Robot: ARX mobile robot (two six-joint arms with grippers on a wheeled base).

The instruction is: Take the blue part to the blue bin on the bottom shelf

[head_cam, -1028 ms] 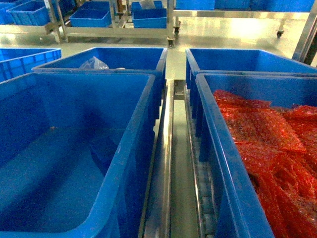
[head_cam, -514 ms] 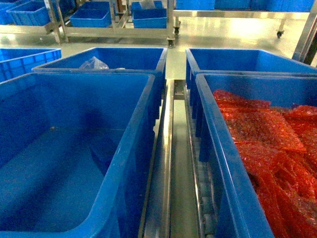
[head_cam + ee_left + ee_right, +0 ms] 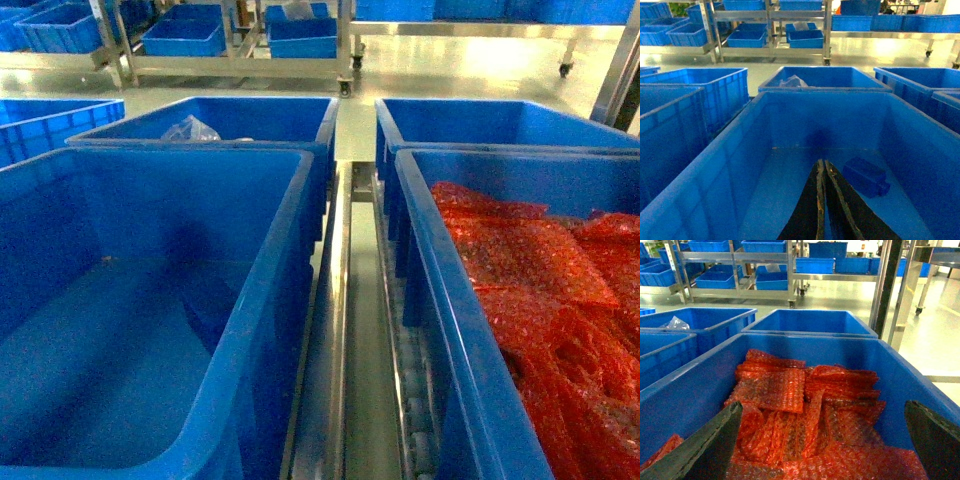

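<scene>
The blue part (image 3: pixel 865 176), a small dark-blue block, lies on the floor of a large blue bin (image 3: pixel 730 170) in the left wrist view, just right of my fingertips. My left gripper (image 3: pixel 822 161) is shut with nothing in it and is held level in front of that bin. The same blue bin (image 3: pixel 270 300) fills the left of the head view. It stands on the bottom shelf (image 3: pixel 345 330), whose steel rails and rollers run up the middle. My right gripper (image 3: pixel 823 405) is wide open above red bubble-wrap bags (image 3: pixel 790 405). Neither gripper shows in the head view.
A second blue bin (image 3: pixel 440 320) on the right holds the red bags (image 3: pixel 540 290). Two more bins stand behind, the left one (image 3: pixel 250 120) with a clear plastic bag (image 3: pixel 188 128). Steel racks with small blue crates (image 3: pixel 185 38) line the far floor.
</scene>
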